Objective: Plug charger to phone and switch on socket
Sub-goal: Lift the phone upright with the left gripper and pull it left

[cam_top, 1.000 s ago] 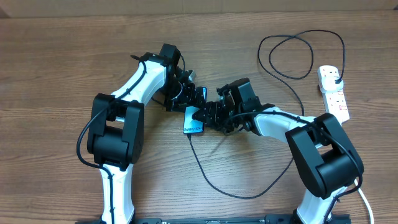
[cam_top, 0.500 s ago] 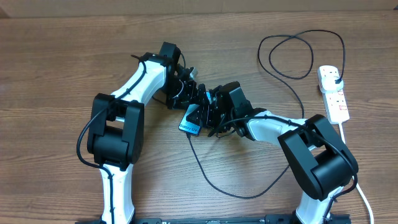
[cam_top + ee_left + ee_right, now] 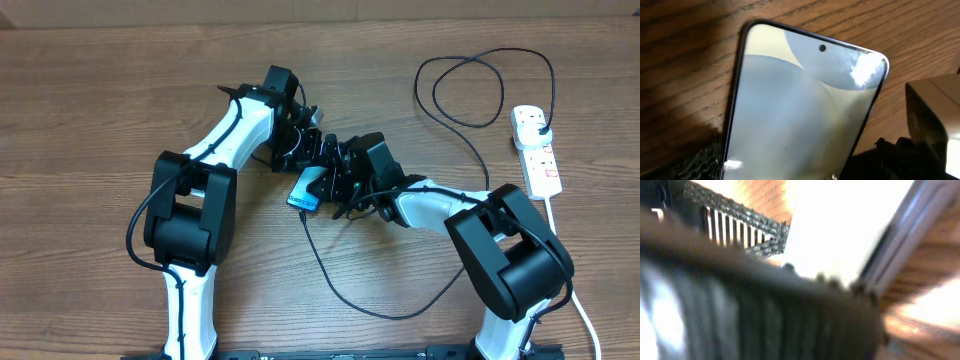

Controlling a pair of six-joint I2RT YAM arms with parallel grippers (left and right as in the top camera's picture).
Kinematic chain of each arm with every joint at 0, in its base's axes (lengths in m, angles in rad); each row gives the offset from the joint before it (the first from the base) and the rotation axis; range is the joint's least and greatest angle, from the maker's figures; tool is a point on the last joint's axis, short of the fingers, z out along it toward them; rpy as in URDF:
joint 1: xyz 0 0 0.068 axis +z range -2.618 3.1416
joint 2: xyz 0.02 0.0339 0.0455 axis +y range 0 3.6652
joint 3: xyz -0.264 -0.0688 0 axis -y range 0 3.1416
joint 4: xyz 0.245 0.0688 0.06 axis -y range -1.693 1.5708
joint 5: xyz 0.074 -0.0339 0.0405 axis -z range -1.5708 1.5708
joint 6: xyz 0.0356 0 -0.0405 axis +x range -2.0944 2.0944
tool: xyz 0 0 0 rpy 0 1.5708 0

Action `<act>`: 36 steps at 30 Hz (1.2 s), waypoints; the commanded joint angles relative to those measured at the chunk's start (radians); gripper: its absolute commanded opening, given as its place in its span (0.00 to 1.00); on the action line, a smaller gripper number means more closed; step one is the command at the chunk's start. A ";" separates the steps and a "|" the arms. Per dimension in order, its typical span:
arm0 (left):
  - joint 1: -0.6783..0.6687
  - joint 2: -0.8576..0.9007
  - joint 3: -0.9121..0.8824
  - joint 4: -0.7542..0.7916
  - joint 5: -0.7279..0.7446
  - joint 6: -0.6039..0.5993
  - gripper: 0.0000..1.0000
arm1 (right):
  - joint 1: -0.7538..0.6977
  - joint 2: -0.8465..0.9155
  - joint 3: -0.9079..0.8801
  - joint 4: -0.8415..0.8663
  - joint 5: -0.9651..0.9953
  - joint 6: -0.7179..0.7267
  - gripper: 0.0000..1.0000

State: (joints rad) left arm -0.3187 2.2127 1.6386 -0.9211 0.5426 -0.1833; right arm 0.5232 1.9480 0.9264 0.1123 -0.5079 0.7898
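Left gripper (image 3: 316, 168) jaws open by the phone (image 3: 304, 192); right gripper (image 3: 337, 186) jaws alongside, state indeterminable, view blurred.

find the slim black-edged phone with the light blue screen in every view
Overhead: slim black-edged phone at picture centre.
Left wrist: the phone fills most of the frame, punch-hole camera near the top.
Right wrist: blurred; probably the bright panel at upper centre.
Shared landmark: wood-grain tabletop.
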 commanded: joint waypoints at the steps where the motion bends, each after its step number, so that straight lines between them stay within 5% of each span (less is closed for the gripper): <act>1: -0.041 0.053 -0.049 -0.031 -0.023 0.048 1.00 | -0.015 -0.005 0.024 0.038 0.043 0.014 0.13; 7: 0.002 0.051 -0.019 -0.025 0.050 0.049 1.00 | -0.041 -0.030 0.024 0.058 -0.054 -0.036 0.04; 11: 0.088 0.048 0.094 -0.074 0.357 0.100 0.99 | -0.103 -0.077 0.024 0.073 -0.196 -0.040 0.04; 15: 0.147 0.047 0.145 -0.138 0.817 0.313 0.78 | -0.201 -0.079 0.024 0.251 -0.522 -0.019 0.04; 18: 0.148 0.047 0.145 -0.141 1.021 0.403 0.62 | -0.233 -0.079 0.024 0.326 -0.633 0.025 0.04; 24: 0.133 0.046 0.145 -0.137 1.039 0.424 0.52 | -0.225 -0.079 0.024 0.328 -0.801 0.021 0.04; 32: 0.123 0.046 0.145 -0.150 1.016 0.424 0.21 | -0.225 -0.079 0.024 0.328 -0.822 0.022 0.04; 36: 0.100 0.046 0.145 -0.167 1.010 0.423 0.24 | -0.227 -0.079 0.024 0.328 -0.821 0.022 0.04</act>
State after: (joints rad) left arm -0.1852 2.2597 1.7611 -1.0851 1.5070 0.2138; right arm 0.2832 1.8946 0.9337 0.4397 -1.3060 0.8074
